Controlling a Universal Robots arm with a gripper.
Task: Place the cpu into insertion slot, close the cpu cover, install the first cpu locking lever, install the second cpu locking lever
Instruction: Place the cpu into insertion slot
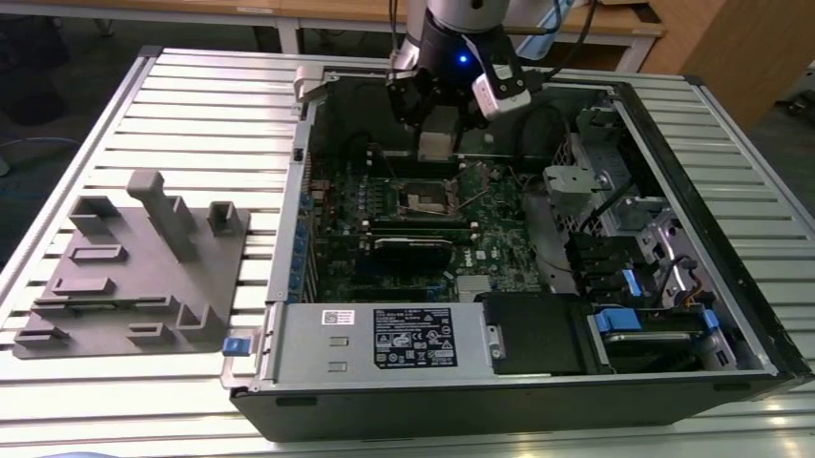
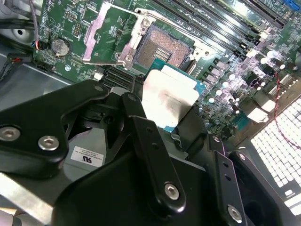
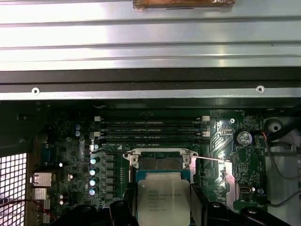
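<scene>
The arm [image 1: 456,29] runs off the exterior view's top edge. Above the insertion slot [image 1: 430,197], the cpu [image 1: 436,143] under the gripper [image 1: 437,134] is only a pale patch, its outline too small to tell. In the second wrist view, the side of the chip away from the slot is tucked behind the gripper's black links, so you can't see where the fingers meet it. The slot's near corner sits behind the chip too. In the first wrist view, the chip is cut off by the picture's edge and covers much of the slot. The print on it is too blurred to read.
</scene>
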